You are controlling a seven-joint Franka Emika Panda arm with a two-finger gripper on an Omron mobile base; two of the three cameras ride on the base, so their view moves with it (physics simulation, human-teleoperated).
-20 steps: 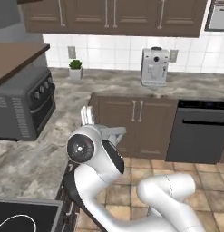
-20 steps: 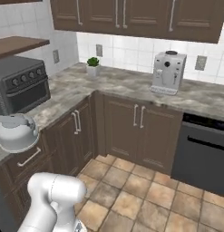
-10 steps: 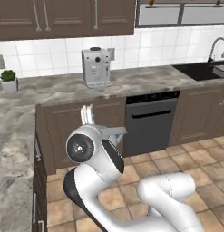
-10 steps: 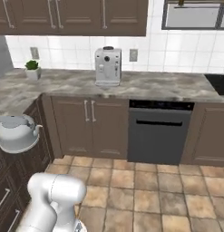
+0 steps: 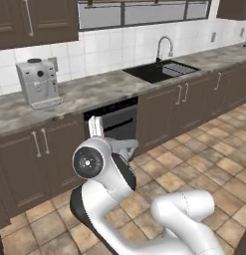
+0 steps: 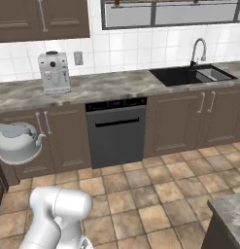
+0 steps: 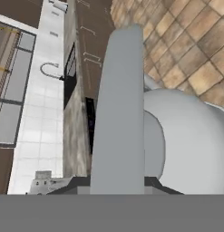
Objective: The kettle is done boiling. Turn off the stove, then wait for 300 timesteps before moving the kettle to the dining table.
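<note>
The kettle [image 7: 186, 145] sits close under the camera, its arched handle [image 7: 120, 113] running up the middle; tiled floor [image 7: 186, 41] beyond, faucet [image 7: 51, 71] at left

Coffee machine [image 6: 54, 72] left of sink [image 6: 194, 75]

A grey-brown marble counter [image 6: 107, 87] runs along the white tiled wall [image 6: 141, 48], above dark brown cabinets [image 6: 175, 119] and a black dishwasher [image 6: 115, 131]. A silver coffee machine [image 6: 54, 72] stands left; a black sink [image 6: 192, 75] with curved faucet [image 6: 198, 48] sits beneath the window [image 6: 170, 12]. Terracotta tiles cover the floor [image 6: 160, 194].
</note>
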